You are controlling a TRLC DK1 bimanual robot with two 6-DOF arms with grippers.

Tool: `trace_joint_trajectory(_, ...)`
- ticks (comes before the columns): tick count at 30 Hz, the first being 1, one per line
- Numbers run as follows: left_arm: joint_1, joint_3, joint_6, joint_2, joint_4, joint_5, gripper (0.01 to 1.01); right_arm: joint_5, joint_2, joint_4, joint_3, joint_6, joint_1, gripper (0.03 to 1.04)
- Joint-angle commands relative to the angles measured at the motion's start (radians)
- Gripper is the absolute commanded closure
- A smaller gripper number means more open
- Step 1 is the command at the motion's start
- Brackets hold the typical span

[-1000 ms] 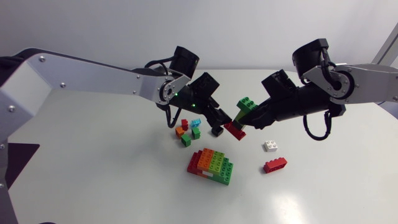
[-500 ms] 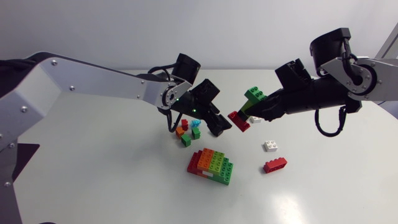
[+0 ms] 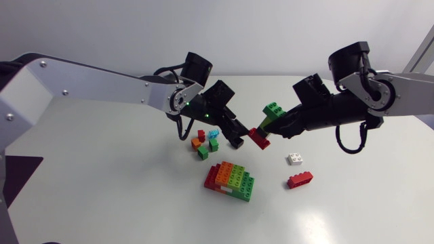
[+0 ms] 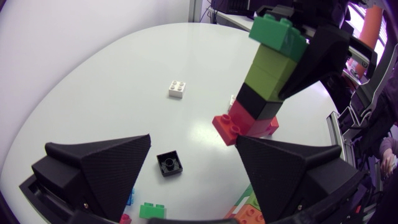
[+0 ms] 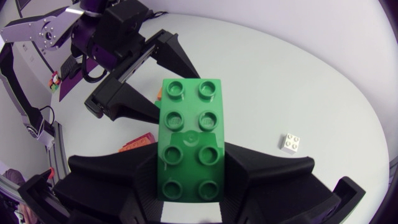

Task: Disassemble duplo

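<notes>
My right gripper is shut on a Duplo stack held in the air: green on top, then lime, black and a red brick at the bottom. In the right wrist view the green top brick fills the space between the fingers of my right gripper. My left gripper hangs open just left of the stack's red end. In the left wrist view the stack stands just ahead of my left gripper, nothing between its fingers.
A larger built block of red, orange and green bricks lies in front. Small loose bricks sit under the left arm. A white brick and a red brick lie to the right. A small black brick rests below the left gripper.
My right arm swung the stack up and to the right, then brought it back down toward the left gripper. The left gripper shifted only slightly and stayed open.
</notes>
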Motion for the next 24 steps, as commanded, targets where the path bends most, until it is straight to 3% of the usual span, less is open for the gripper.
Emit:
trace_joint_trajectory(1,-0.004,-0.026,-0.014,-0.034,0.014,0.012,0.07,0.003,0.028,0.012,-0.025,0.013,0.01,0.81)
trace_joint_trajectory(14,-0.019,-0.038,-0.016,0.009,0.027,0.012,0.07,0.013,-0.044,0.006,-0.01,0.045,0.041,0.81)
trace_joint_trajectory(24,-0.018,-0.056,-0.009,0.046,0.027,0.014,0.07,-0.002,-0.087,-0.023,0.026,0.042,0.008,0.81)
